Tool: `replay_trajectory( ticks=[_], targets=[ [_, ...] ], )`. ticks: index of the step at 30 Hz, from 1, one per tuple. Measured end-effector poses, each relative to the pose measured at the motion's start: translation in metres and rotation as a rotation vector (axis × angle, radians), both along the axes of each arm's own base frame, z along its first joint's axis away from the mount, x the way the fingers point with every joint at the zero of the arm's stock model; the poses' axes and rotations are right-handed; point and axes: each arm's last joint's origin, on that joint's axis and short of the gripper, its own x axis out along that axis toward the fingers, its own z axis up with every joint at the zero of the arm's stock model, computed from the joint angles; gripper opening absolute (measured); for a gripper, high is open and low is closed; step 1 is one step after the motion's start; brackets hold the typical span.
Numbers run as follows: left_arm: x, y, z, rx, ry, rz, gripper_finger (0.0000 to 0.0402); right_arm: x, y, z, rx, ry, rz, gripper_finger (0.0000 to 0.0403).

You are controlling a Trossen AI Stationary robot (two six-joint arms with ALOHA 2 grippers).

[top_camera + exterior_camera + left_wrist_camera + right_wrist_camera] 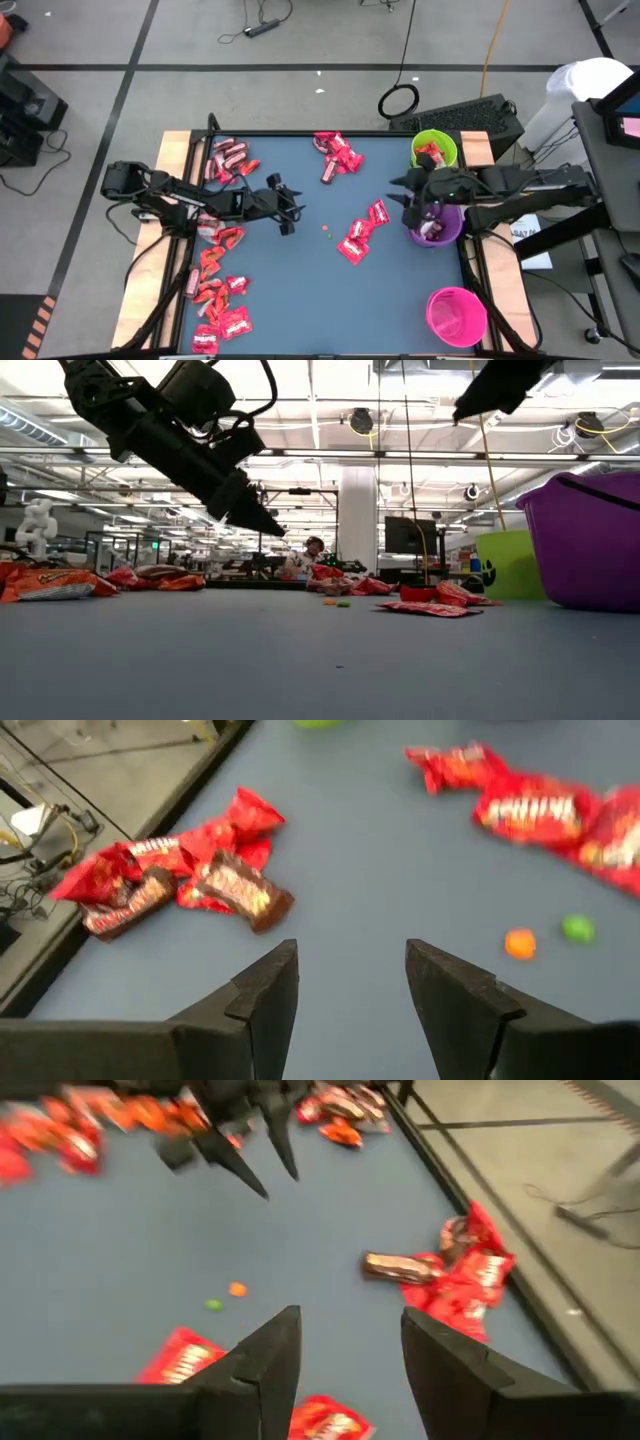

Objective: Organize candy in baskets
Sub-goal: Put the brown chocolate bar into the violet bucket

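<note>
Candy sorting: both grippers empty, above the table.
Left gripper (291, 209) jaws parted, mid-table; right gripper (409, 205) parted beside purple basket (436, 228); candy (362, 233) scattered; green basket (434, 148), pink basket (456, 316) at right edge.

Evidently a robotics lab in a large open industrial hall. Shown by exposed ceiling trusses (330, 455) with strip lights, a white structural column (357, 515), rows of benches and monitors (405, 535) far behind, a person (313, 547) seated there. Also taped lines on grey floor (300, 68), loose cables (262, 25), and a framed test table (300, 280).
</note>
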Motion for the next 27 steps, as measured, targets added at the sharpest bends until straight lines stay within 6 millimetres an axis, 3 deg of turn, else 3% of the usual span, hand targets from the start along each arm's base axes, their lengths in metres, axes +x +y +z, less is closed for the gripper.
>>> replay_trajectory(
  ticks=[5,11,21,27],
  targets=[
    [0.005,0.006,0.010,-0.113,-0.140,0.081,0.0192,0.013,-0.005,-0.009,-0.061,0.065,-0.021,0.0196],
    [0.028,0.027,0.016,-0.213,-0.184,0.161,0.0192,0.021,-0.009,-0.004,-0.139,0.013,0.015,0.0223],
    [0.078,0.068,-0.005,-0.332,-0.049,0.327,0.0192,0.023,-0.011,0.000,-0.196,-0.003,0.041,0.0226],
    [0.106,0.094,-0.017,-0.388,0.038,0.334,0.0192,0.022,-0.011,-0.002,-0.192,0.015,0.042,0.0226]
  ],
)
